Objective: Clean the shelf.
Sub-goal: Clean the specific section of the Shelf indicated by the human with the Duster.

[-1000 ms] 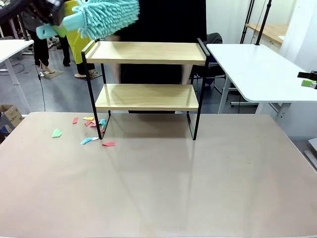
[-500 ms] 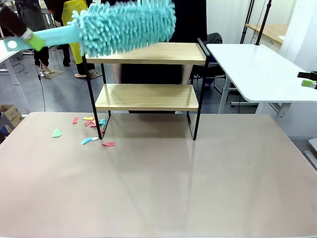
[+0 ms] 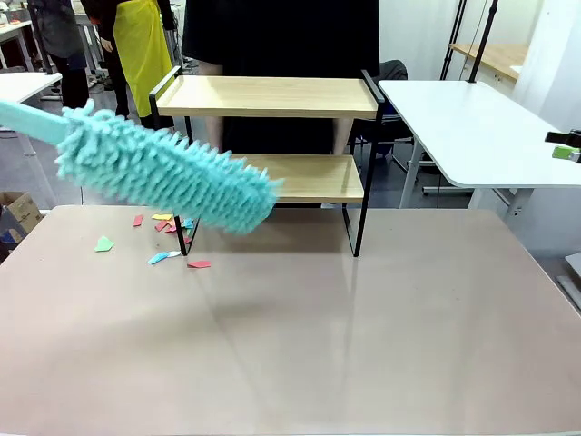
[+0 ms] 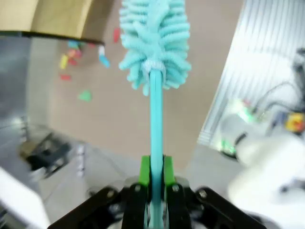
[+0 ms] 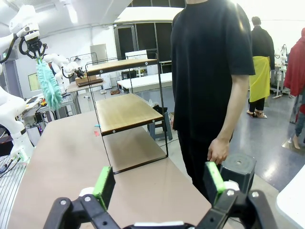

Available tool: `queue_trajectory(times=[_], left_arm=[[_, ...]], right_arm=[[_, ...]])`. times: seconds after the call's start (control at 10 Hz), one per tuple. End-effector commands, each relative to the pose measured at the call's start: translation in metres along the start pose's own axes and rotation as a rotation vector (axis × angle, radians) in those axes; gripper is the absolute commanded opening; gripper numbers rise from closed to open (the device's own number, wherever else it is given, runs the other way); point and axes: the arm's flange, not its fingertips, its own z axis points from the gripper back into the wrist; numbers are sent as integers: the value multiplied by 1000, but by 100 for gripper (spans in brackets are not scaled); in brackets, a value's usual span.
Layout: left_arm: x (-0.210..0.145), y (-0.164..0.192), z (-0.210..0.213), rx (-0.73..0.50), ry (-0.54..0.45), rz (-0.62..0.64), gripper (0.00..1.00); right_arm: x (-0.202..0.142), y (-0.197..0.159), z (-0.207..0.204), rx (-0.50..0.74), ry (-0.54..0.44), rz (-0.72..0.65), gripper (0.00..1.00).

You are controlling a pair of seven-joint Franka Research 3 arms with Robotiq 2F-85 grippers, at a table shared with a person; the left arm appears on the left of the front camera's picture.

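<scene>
Tabletop [image 3: 363,345]: one shelf [image 3: 272,95], one duster [image 3: 163,173] clamped in left end effector [image 4: 156,164], right end effector [image 5: 159,183] apart

The left end effector [image 4: 156,171] is black with bright green pads [image 4: 144,168] and silver screws [image 4: 110,193] at its joints. The right end effector [image 5: 159,180] matches, green pads included. The person [image 5: 209,71] wears a black short-sleeved T-shirt.

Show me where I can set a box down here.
Free: on the shelf, the top board between its side rails and the right half of the lower board; the table in front and right of the shelf. Crowded: by the shelf's left leg, paper scraps litter the table near the duster in the left gripper.
</scene>
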Motion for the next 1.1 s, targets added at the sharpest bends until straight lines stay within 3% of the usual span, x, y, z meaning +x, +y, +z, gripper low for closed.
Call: queue_trajectory(times=[0.0,0.2,0.4,0.7,0.8,0.9,1.0], left_arm=[[7,9,-1,32,177,-131,13],[10,8,-18,46,332,-258,13],[2,10,-40,25,416,-329,13],[-6,6,-75,16,455,-268,13],[7,10,-83,54,488,-166,13],[2,12,-67,-20,444,-297,13],[2,12,-67,-20,444,-297,13]], right_arm=[[4,0,-2,2,-2,7,100],[4,0,-2,2,-2,7,100],[4,0,-2,2,-2,7,100],[4,0,-2,2,-2,7,100],[4,0,-2,2,-2,7,100],[4,0,-2,2,-2,7,100],[4,0,-2,2,-2,7,100]])
